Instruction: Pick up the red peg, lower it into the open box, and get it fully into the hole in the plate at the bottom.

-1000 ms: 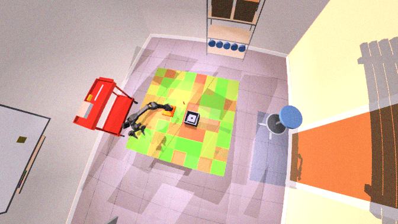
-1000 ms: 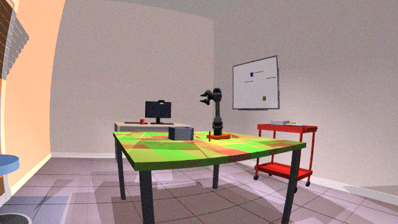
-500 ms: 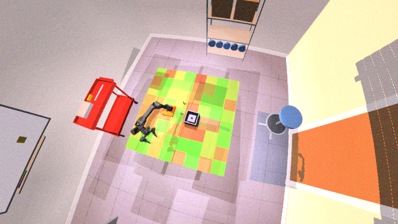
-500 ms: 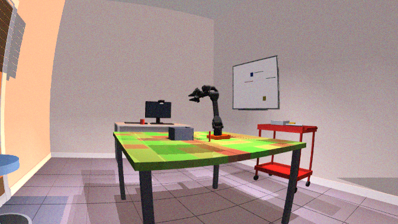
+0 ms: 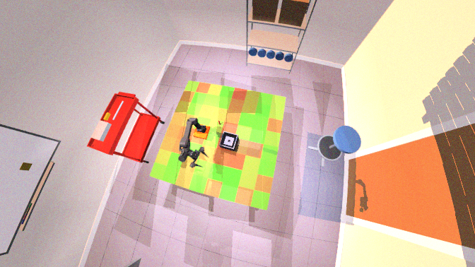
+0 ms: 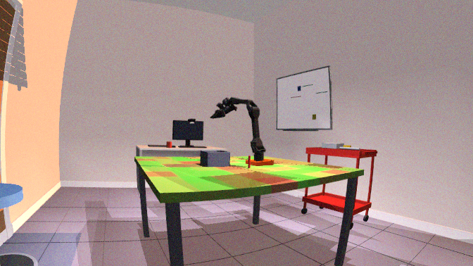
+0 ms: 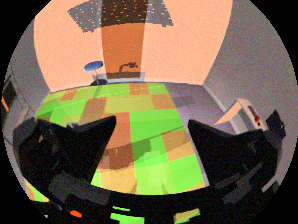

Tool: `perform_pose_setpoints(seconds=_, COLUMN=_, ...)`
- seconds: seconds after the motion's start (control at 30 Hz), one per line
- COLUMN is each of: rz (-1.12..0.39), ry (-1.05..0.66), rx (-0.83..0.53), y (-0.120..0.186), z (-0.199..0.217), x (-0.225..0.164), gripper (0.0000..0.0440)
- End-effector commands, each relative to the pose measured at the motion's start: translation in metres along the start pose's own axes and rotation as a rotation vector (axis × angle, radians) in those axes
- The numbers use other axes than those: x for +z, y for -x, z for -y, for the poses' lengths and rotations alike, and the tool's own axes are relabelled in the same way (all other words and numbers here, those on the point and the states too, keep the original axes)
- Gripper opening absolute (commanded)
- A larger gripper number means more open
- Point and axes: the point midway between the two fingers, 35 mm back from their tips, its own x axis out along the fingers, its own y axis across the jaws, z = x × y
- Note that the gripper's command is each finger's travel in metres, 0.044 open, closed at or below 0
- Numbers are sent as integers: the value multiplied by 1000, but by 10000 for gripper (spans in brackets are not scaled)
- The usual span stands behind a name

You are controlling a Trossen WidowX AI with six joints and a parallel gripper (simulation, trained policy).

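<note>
The peg (image 5: 219, 122) (image 6: 249, 162) stands upright on the counter (image 5: 230, 179) (image 6: 225, 183) (image 7: 155, 122), outside the box (image 5: 235, 145) (image 6: 215, 158) and apart from it. It is a thin red stick, near the orange base (image 5: 196, 135) (image 6: 271, 162) of the arm (image 5: 186, 135) (image 6: 255, 128). The box, grey on its outer sides, sits on the counter with its open side up. From above, the plate (image 5: 232, 138) shows pale inside the dark walls, with a small dark mark at its middle; whether that mark is the hole is too small to tell.

The pincer (image 5: 202, 158) (image 6: 224, 112) (image 7: 152, 121) is released, its two fingers spread wide with nothing between them. It hangs high above the counter, well apart from both peg and box. The arm rises from its base and bends over at the top. In the wrist view the patchwork of green, orange and yellow shows between the dark fingers, and neither peg nor box can be made out there.

Beyond the counter stand a red cart (image 5: 143, 138) (image 6: 338, 153), a desk (image 6: 140, 150) with a monitor (image 6: 188, 130) and a red cup (image 6: 169, 144), and a blue-topped stool (image 5: 347, 139) (image 6: 10, 195) (image 7: 93, 65).

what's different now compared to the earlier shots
The arm has swung across the table toward the box side, and its pincer, above the tabletop, has moved away from the red cart. Nothing was taken hold of; the pincer is open. The red peg still stands on the table and the box hasn't moved.
</note>
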Motion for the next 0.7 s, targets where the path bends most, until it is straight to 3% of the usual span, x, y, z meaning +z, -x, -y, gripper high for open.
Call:
perform_pose_setpoints(seconds=0.0, rz=-66, ry=-109, rx=62, y=-22, z=-41, x=7, gripper=440)
perform_pose_setpoints(seconds=0.33, rz=-258, ry=-354, rx=170, y=-51, z=-144, x=11, gripper=440)
perform_pose_setpoints(seconds=0.67, rz=-500, ry=-573, rx=195, y=-48, z=-241, x=-9, gripper=440)
